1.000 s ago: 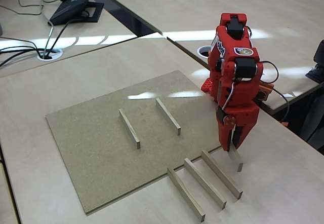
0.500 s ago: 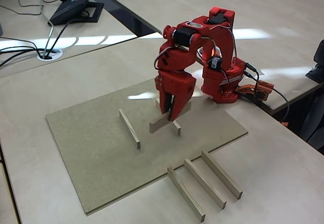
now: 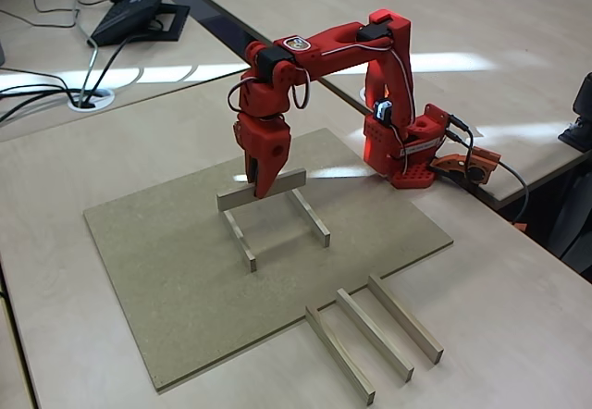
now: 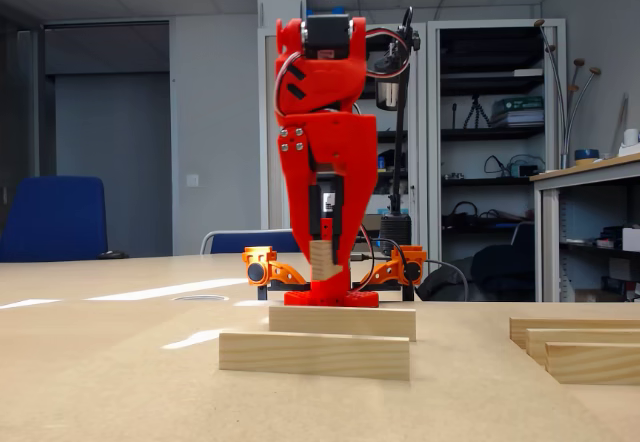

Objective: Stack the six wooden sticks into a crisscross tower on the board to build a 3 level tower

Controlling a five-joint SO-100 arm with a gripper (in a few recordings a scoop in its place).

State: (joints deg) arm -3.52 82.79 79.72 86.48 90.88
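Two wooden sticks lie parallel on the board (image 3: 166, 270), a left one (image 3: 239, 238) and a right one (image 3: 308, 213); the low fixed view shows them broadside, near (image 4: 314, 354) and far (image 4: 342, 322). My gripper (image 3: 262, 185) is shut on a third stick (image 3: 287, 183), held level and crosswise over their far ends. From the low fixed view the held stick (image 4: 320, 259) shows end-on in my gripper (image 4: 320, 252), a little above the pair. Three more sticks (image 3: 375, 335) lie side by side on the table right of the board's near corner, also visible as sticks (image 4: 585, 347) at the right edge.
The red arm's base (image 3: 407, 154) stands at the board's far right edge, with an orange part and cable beside it. A desk phone (image 3: 139, 6) and cables lie far back left. The table's edge runs along the right.
The gripper took a stick from the row of loose ones on the table, leaving three there. It then carried the stick left over the board to above the far ends of the two laid sticks.
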